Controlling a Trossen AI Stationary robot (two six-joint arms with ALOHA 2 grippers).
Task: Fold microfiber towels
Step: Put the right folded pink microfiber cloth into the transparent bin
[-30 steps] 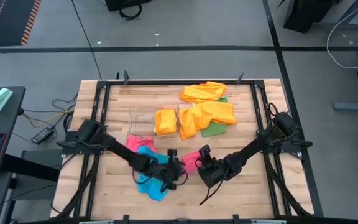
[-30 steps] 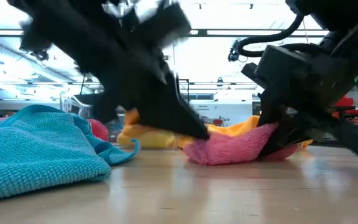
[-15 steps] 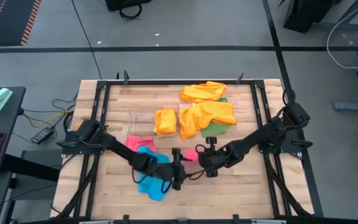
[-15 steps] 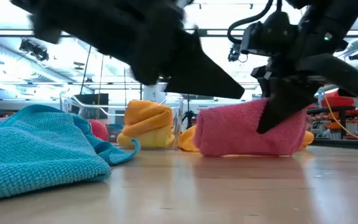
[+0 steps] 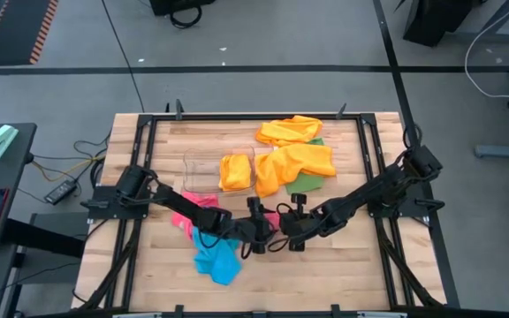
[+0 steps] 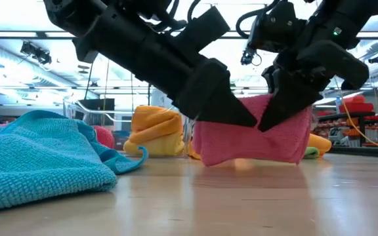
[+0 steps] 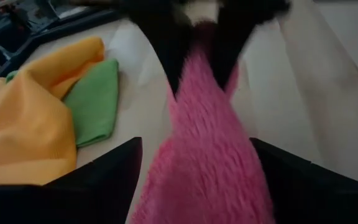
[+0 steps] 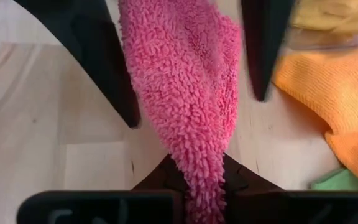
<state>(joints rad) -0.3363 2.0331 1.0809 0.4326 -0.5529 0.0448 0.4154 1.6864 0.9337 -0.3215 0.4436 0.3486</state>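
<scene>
Left of the left gripper: crumpled teal-blue microfiber cloth flat on the wooden slat table, second pink cloth partly under the left arm, clear plastic rectangular bin beyond it with a rolled orange cloth inside

Left gripper: fingers spread wide either side of the fuzzy pink microfiber towel, holding nothing as far as I can tell

Right gripper, directly facing it: clamped nearly closed on the towel's edge, towel hangs from it, lower hem close to the table. Past the right gripper: loose orange cloths piled over a flat green cloth

Handling, my read: light, limp, no stiffness, drapes wherever unsupported. Pile is grippy so slip risk is low, but a mid-edge pinch will bunch it. Best hold is a corner or hem, one gripper per corner, to keep an edge straight

Hard to make out: from above both grippers cover the towel almost fully. Can't tell if the hem touches the table, or how many layers the right gripper pinches. Wrist views are cropped tight
</scene>
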